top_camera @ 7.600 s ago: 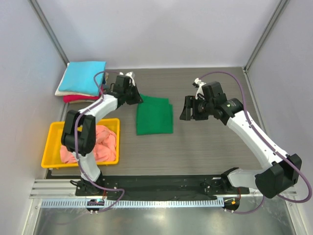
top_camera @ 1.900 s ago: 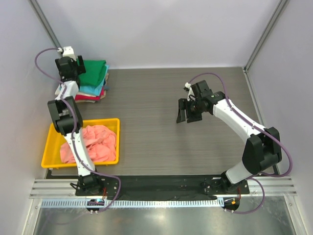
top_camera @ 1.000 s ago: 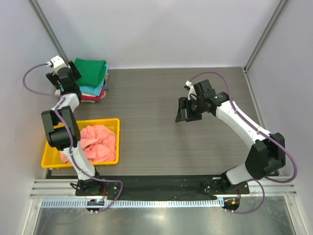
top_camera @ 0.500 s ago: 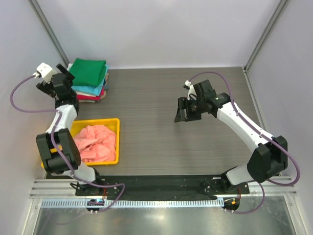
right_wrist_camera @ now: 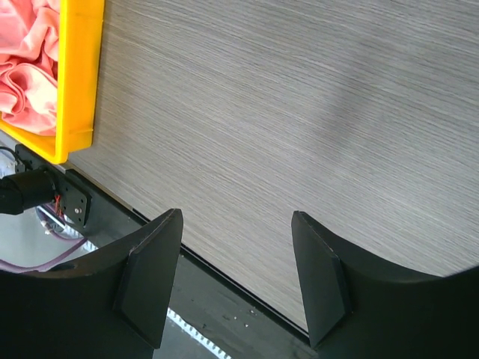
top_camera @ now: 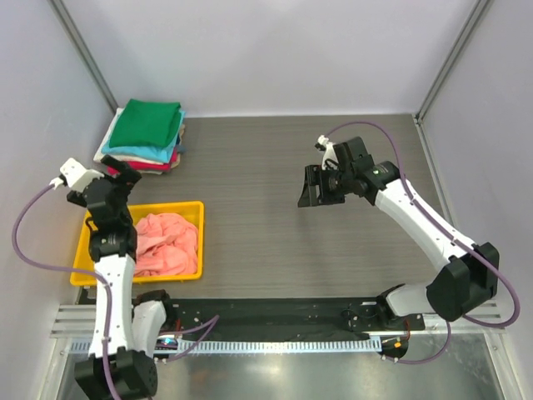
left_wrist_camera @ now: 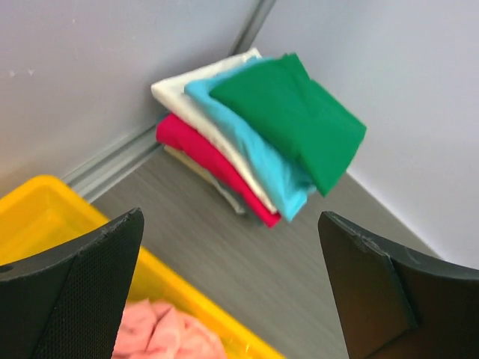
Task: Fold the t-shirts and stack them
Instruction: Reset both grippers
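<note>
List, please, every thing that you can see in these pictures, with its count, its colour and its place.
green t-shirt: one, bright green, folded, on top of the stack in the far left corner
sky-blue t-shirt: one, sky-blue, folded, under the green one
cream t-shirt: one, cream, folded, under the sky-blue one
red t-shirt: one, red, folded, under the cream one
pink t-shirts: one crumpled heap, number unclear, salmon-pink, in the tray
tray: one, yellow, near left of the table
table: one, grey wood grain
left gripper: one, black, open and empty, near the tray's far edge
right gripper: one, black, open and empty, over the bare middle of the table
</note>
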Tool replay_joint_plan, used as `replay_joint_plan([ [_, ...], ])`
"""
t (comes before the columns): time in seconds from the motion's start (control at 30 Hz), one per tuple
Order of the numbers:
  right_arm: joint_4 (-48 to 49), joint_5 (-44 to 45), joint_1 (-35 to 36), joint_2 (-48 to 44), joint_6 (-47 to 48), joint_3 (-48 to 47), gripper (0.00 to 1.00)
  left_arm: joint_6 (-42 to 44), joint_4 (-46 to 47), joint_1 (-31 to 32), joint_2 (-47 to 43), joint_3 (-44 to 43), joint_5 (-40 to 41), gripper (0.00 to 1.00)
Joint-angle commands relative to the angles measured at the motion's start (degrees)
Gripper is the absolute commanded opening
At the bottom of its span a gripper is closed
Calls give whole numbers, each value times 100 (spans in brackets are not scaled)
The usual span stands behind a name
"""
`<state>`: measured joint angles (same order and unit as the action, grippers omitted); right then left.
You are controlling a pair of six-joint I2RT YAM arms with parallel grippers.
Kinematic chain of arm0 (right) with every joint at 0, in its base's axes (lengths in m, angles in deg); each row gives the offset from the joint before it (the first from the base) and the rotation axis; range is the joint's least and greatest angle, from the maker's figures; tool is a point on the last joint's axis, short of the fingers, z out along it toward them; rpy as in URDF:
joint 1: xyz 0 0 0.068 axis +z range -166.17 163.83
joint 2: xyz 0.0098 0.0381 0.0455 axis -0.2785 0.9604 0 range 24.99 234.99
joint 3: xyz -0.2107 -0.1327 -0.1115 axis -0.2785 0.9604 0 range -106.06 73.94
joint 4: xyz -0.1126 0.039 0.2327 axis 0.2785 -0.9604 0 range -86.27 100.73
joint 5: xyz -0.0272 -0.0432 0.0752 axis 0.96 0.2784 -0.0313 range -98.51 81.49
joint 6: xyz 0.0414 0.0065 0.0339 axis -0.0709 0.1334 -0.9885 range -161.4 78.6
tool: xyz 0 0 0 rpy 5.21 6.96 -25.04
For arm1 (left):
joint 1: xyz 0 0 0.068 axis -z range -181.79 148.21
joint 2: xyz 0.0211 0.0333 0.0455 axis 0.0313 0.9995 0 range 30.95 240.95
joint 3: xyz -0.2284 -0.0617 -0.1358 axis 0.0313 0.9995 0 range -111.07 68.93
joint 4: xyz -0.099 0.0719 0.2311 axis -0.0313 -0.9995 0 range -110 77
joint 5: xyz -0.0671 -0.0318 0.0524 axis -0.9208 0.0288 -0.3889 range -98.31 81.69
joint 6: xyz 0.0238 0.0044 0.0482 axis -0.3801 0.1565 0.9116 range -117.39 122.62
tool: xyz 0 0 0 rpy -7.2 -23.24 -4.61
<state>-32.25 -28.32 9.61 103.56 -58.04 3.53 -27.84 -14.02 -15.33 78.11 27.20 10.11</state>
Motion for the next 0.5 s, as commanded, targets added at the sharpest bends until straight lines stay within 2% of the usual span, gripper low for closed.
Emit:
replay_joint_plan([
  [0.0, 185, 13, 50, -385, -32, 36, 66, 233, -1422, 192, -443, -229, -480, 100],
  [0.17, 290, 65, 50, -886, -225, 221, 68, 84, -2147, 518, -1540, -90, -1031, 100],
  [0.27, 369, 153, 50, -1131, -409, 317, 68, -39, -2517, 572, -1788, 121, -1584, 100],
  [0.47, 712, 785, 50, -1685, -936, 669, 68, -39, -2772, 790, -2149, 403, -1789, 100],
])
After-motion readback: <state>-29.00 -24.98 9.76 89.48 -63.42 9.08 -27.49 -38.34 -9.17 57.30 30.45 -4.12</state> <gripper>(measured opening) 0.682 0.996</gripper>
